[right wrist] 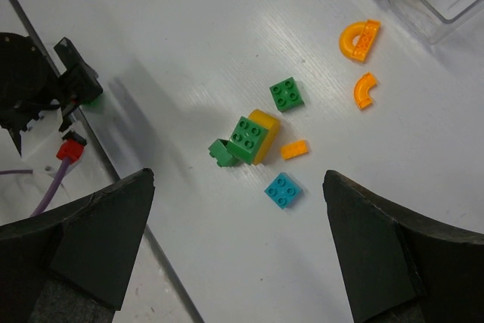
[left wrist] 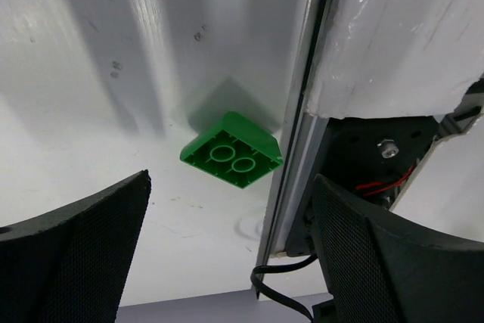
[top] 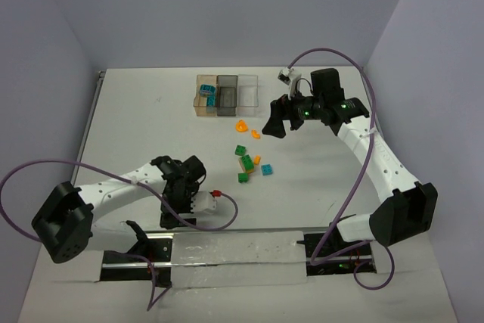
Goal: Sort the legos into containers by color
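scuffed white table (top: 151, 126) — pale grey walls (top: 227, 5) | left gripper (left wrist: 230, 178) spread wide, empty | right gripper (right wrist: 237, 174) likewise

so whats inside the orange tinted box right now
From the top view, only teal-blue legos show inside the orange-tinted box. They lie bunched together, so the exact count is unclear, and anything lying under them is hidden.

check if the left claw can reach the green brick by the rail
Probably yes: the left claw is open, the green brick bare straight ahead, though the rail may crowd one finger.
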Tool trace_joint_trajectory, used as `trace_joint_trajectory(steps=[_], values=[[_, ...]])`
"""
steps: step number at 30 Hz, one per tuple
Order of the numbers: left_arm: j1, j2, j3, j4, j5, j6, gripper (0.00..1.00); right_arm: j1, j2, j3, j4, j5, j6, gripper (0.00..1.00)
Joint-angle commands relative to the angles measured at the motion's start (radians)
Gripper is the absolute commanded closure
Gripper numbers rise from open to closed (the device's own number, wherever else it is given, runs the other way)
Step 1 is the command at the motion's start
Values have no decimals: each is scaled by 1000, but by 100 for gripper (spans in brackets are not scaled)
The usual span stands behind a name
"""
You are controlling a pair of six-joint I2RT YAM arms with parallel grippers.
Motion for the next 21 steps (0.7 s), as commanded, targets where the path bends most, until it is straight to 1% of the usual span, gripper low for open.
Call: trace_joint_trajectory(steps=[1, 10, 15, 19, 21], values=[[-28, 29, 14, 43, -35, -7, 6, -3, -28, 7, -1, 8, -18, 0], [-92, 102, 27, 15, -42, -28, 4, -3, -21, 17, -13, 10, -25, 0], [-117, 158, 42, 19, -64, -76, 5, -3, -18, 25, -15, 10, -24, 0], [-124, 197, 58, 21, -97, -134, 8, -3, -19, 21, -13, 9, -23, 0], [-126, 222, 60, 35, -149, -168, 10, -3, -17, 21, -12, 7, -24, 0]])
